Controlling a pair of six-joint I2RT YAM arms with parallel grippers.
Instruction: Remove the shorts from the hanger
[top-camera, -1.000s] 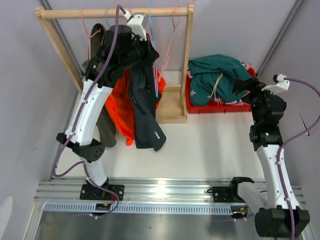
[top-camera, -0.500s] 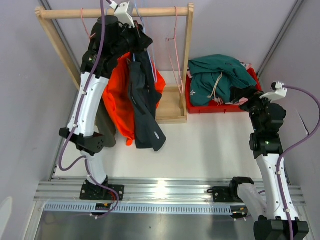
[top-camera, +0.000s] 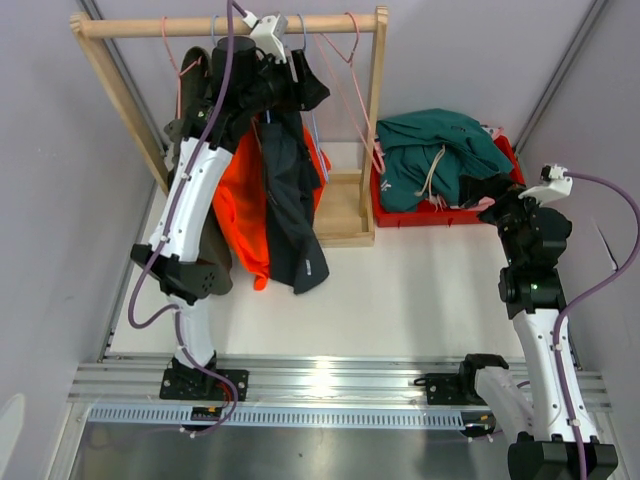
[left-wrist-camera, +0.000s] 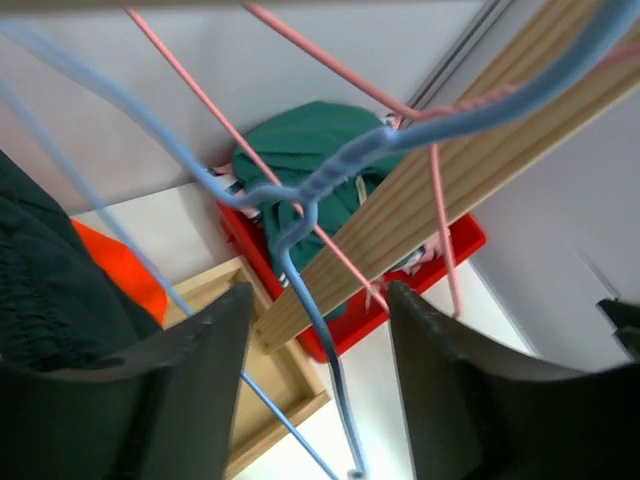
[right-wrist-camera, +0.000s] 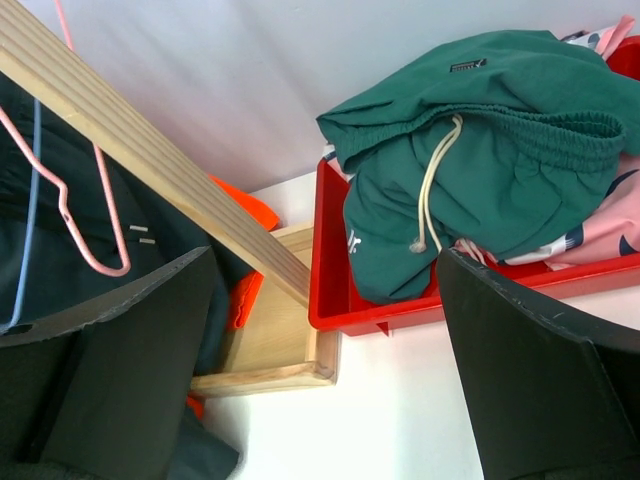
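Teal shorts (top-camera: 435, 150) and pink shorts (right-wrist-camera: 600, 235) lie in the bin (top-camera: 440, 215). Navy shorts (top-camera: 290, 210), orange shorts (top-camera: 240, 220) and olive shorts (top-camera: 215, 265) hang off the rail (top-camera: 150, 27), not yet done. My left gripper (left-wrist-camera: 320, 330) has its jaws spread around a blue hanger (left-wrist-camera: 300, 215); my right gripper (right-wrist-camera: 325, 300) is spread wide, empty.

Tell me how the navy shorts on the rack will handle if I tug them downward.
Probably floppy: the navy shorts hang in long limp folds, so they should drape, not hold shape. The thin blue hanger looks free to swing on the wooden rail, so a tug may drag it along.
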